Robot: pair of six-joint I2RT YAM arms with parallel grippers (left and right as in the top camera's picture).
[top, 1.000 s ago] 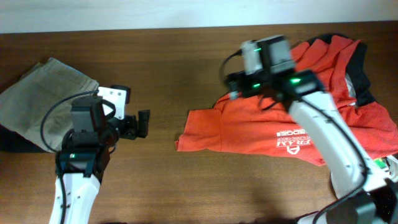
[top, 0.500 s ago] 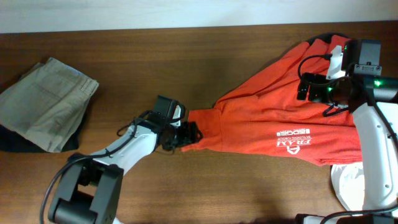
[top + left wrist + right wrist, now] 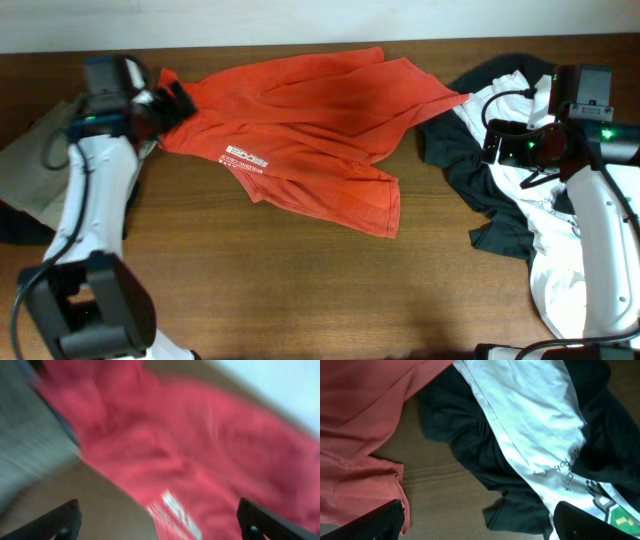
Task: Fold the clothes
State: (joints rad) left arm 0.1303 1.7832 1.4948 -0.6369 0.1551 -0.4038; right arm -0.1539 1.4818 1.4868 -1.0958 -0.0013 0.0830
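An orange shirt point(image 3: 300, 110) with a white logo lies crumpled across the back middle of the table. It fills the blurred left wrist view point(image 3: 200, 450) and shows at the left of the right wrist view point(image 3: 355, 425). My left gripper point(image 3: 170, 100) is at the shirt's left corner; its jaws point(image 3: 160, 525) are wide apart with nothing between them. My right gripper point(image 3: 497, 143) hovers open point(image 3: 480, 522) over a pile of a dark garment point(image 3: 480, 180) and a white printed shirt point(image 3: 560, 270), also seen in the right wrist view point(image 3: 530, 420).
A folded khaki garment point(image 3: 30, 165) lies at the far left, partly behind my left arm, over something dark at the table's edge. Bare wooden table point(image 3: 280, 290) runs along the front.
The orange shirt has been dragged from the right side to the back left. My left arm swung to the far left. The dark and white pile is uncovered. The right arm moved to the right.
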